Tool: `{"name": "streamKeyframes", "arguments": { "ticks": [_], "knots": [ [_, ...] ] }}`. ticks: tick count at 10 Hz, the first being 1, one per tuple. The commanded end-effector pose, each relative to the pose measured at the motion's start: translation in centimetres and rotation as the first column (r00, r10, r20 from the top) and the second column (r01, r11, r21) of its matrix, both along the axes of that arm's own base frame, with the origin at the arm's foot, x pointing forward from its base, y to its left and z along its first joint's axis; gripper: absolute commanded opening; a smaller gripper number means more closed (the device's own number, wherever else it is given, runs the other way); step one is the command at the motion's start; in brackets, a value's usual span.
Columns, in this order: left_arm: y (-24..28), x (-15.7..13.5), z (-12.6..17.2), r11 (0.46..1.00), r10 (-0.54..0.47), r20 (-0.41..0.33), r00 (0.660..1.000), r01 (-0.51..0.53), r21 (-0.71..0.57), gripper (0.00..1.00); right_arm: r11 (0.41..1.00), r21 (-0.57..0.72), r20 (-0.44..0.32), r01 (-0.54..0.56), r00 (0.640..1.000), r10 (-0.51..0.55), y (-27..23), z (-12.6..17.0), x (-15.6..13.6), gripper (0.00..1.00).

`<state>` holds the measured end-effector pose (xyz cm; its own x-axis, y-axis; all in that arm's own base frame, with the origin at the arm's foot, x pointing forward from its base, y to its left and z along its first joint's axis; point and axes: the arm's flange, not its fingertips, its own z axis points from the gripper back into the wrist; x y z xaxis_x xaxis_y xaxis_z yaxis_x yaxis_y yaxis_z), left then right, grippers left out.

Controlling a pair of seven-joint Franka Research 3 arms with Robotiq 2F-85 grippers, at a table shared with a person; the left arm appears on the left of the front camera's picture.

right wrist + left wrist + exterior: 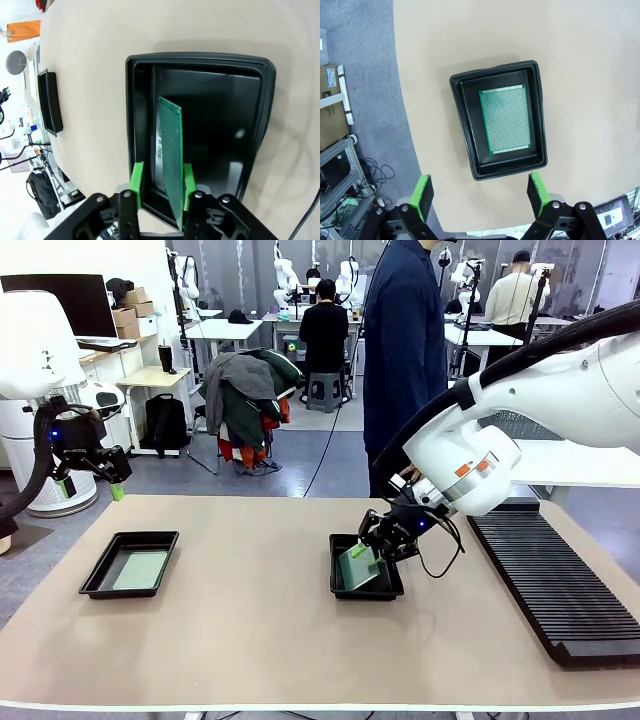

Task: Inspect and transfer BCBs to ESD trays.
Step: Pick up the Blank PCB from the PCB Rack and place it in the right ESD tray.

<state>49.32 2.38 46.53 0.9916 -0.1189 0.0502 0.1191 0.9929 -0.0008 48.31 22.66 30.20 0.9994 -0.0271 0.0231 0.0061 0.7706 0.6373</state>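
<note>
1. Right of centre on the surface (260, 640), the right pincer (161, 181) stands over a black ESD tray (260, 90), its jaws parted around a green BCB (171, 150) standing on edge inside; whether the pads are touching it I cannot tell.
2. That board looks thin, light, stiff, probably slippery; best taken by its bare edges.
3. Its long axis runs up the right wrist frame, away from the pincer.
4. Lower left, another BCB (504, 119) lies flat in the second ESD tray (470, 150), long axis along the tray's; the left pincer (481, 192) hangs released above.

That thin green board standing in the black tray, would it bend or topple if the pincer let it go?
The green board looks stiff: it stands straight on edge, unbent. It would probably topple flat, since the right pincer has little hold on it. It seems light and thin, likely landing inside the tray.
</note>
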Motion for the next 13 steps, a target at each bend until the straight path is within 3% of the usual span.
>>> {"name": "streamKeyframes", "arguments": {
  "ticks": [1, 2, 3, 4, 5, 6, 7, 8, 9, 13],
  "knots": [
    [0.1, -0.1, -0.3, 1.000, -0.006, 0.008, 1.000, 0.006, -0.009, 1.00, 0.997, -0.075, -0.004, 0.017, 1.000, -0.017, 0.9, 1.5, -0.3, 0.60],
    [0.1, -0.1, -0.3, 1.000, -0.006, 0.008, 1.000, 0.006, -0.009, 1.00, 0.993, -0.119, -0.008, 0.018, 1.000, -0.019, 1.3, 2.2, -0.2, 0.61],
    [0.1, -0.1, -0.3, 1.000, -0.006, 0.008, 1.000, 0.006, -0.009, 1.00, 0.983, -0.179, -0.004, 0.033, 0.999, -0.034, 1.8, 2.9, -0.2, 0.72],
    [0.1, -0.1, -0.3, 1.000, -0.006, 0.008, 1.000, 0.006, -0.009, 1.00, 0.972, -0.232, -0.001, 0.037, 0.999, -0.038, 2.3, 4.0, -0.2, 0.72],
    [0.1, -0.1, -0.3, 1.000, -0.006, 0.008, 1.000, 0.006, -0.009, 1.00, 0.963, -0.267, 0.008, 0.042, 0.999, -0.041, 2.6, 5.0, -0.4, 0.83],
    [0.1, -0.1, -0.3, 1.000, -0.006, 0.008, 1.000, 0.006, -0.009, 1.00, 0.955, -0.295, 0.016, 0.044, 0.999, -0.041, 2.7, 6.2, -0.7, 0.72],
    [0.1, -0.1, -0.3, 1.000, -0.006, 0.008, 1.000, 0.006, -0.009, 1.00, 0.943, -0.330, 0.026, 0.045, 0.999, -0.038, 3.0, 7.5, -1.0, 0.95],
    [0.1, -0.1, -0.3, 1.000, -0.006, 0.008, 1.000, 0.006, -0.009, 1.00, 0.924, -0.379, 0.033, 0.051, 0.999, -0.042, 3.3, 9.1, -1.5, 0.86],
    [0.1, -0.1, -0.3, 1.000, -0.006, 0.008, 1.000, 0.006, -0.009, 1.00, 0.906, -0.419, 0.038, 0.057, 0.998, -0.045, 3.5, 10.5, -1.9, 1.00],
    [0.1, -0.1, -0.3, 1.000, -0.006, 0.008, 1.000, 0.006, -0.009, 1.00, 0.843, -0.537, 0.030, 0.042, 0.999, -0.031, 3.7, 15.6, -3.2, 1.00]
  ]
}}
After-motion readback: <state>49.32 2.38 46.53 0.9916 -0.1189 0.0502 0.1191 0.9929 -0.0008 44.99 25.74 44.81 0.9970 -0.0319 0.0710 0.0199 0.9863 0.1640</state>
